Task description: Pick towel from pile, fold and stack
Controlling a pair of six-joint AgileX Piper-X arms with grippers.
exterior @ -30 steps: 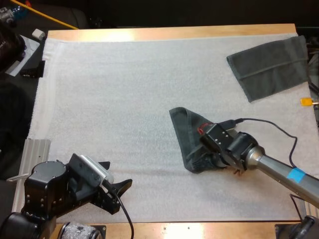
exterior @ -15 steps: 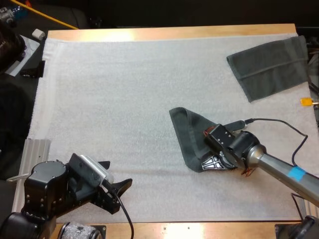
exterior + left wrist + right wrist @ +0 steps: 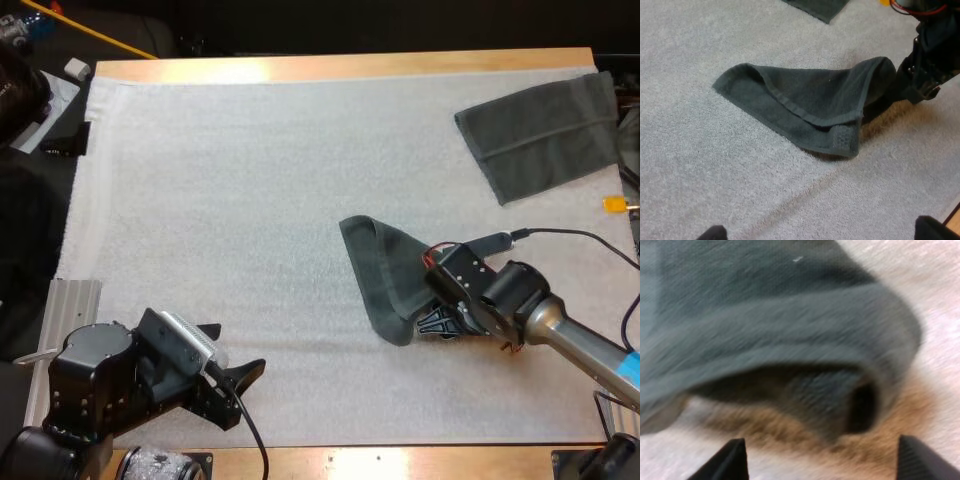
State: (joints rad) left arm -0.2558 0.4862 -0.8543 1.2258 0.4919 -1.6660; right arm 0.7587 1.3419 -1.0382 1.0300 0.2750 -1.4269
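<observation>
1. The crumpled towel (image 3: 385, 275) lies on the white mat (image 3: 250, 200), a little right of the middle. It is loosely doubled over itself into a rough triangle. Its long axis runs from a far corner near the mat's middle to a near corner toward the robot.
2. The right claw (image 3: 436, 322) sits low at that towel's near right side, just beside the raised, rolled fold. The towel lies ahead of it, toward the left and far side in the high view.
3. In the right wrist view the two black fingers stand wide apart with the curled hem just in front of them. They are clear of the cloth, so this claw is open and holds nothing.
4. The left claw (image 3: 233, 352) hovers near the mat's near left corner, well apart from the towel. Its fingers are spread and empty, and its camera looks across the mat at the doubled towel.
5. The right arm is much the nearer of the two. Any grasp would probably fall to it, reaching forward into the lifted fold rather than down onto the flat part.
6. The fold probably still has to be straightened along the long axis, and the slack upper layer could drag or unroll.
7. A flat towel (image 3: 540, 135) lies at the far right corner of the worktop (image 3: 340, 66), apart from the crumpled one. It looks like the place for stacking. Nothing rests on it, and no bin or tray holds anything.
</observation>
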